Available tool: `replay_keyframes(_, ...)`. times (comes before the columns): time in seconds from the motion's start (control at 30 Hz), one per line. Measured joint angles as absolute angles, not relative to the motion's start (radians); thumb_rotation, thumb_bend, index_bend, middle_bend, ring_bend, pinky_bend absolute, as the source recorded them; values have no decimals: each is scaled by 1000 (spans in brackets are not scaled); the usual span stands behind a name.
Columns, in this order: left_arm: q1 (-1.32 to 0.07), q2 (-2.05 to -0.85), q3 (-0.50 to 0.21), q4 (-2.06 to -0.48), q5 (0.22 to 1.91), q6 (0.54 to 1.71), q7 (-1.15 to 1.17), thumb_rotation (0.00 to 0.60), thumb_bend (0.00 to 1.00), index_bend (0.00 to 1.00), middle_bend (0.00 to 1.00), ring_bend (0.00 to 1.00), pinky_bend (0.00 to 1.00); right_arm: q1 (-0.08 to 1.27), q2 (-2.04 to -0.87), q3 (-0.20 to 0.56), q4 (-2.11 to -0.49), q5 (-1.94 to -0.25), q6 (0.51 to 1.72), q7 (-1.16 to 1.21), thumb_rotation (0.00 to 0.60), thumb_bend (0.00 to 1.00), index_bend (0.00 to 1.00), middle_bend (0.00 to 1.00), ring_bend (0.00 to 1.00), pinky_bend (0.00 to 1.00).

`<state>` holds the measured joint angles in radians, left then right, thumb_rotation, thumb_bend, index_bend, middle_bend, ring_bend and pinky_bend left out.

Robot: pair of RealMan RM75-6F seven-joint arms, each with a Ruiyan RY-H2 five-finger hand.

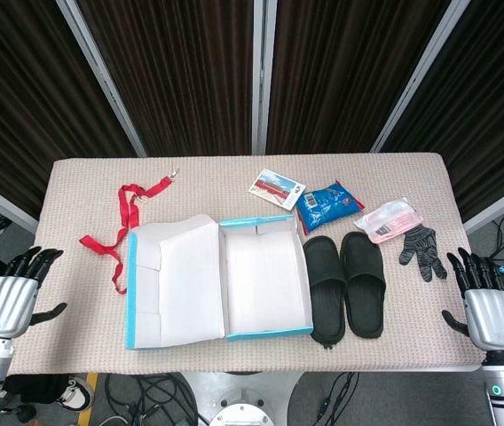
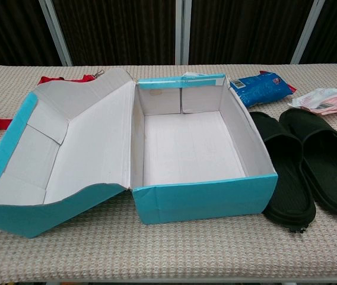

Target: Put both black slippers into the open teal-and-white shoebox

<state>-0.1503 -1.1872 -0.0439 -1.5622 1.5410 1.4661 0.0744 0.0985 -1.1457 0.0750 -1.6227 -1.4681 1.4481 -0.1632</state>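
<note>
Both hands, left hand [image 1: 8, 306] and right hand [image 1: 492, 315], wait with fingers spread, while two slippers [image 1: 345, 286] lie beside the empty shoebox [image 1: 265, 330].

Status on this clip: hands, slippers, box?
Left hand and right hand open, off the table edges. Both slippers side by side beside the shoebox, untouched. Box open, empty, nothing blocking.

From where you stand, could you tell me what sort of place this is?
Probably a lab or robot test station rather than a home: dark curtain panels behind the table, loose cables on the floor beneath, and staged items like the shoebox.
</note>
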Motion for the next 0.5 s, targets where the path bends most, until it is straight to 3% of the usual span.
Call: replay_keyframes(0.5,-154,-1187,-46,-1558,1529,1458,58,600,119,147,159,106,176,132,-1112,80,-1642,-1475,1398,-100,600,59,0,0,0,0)
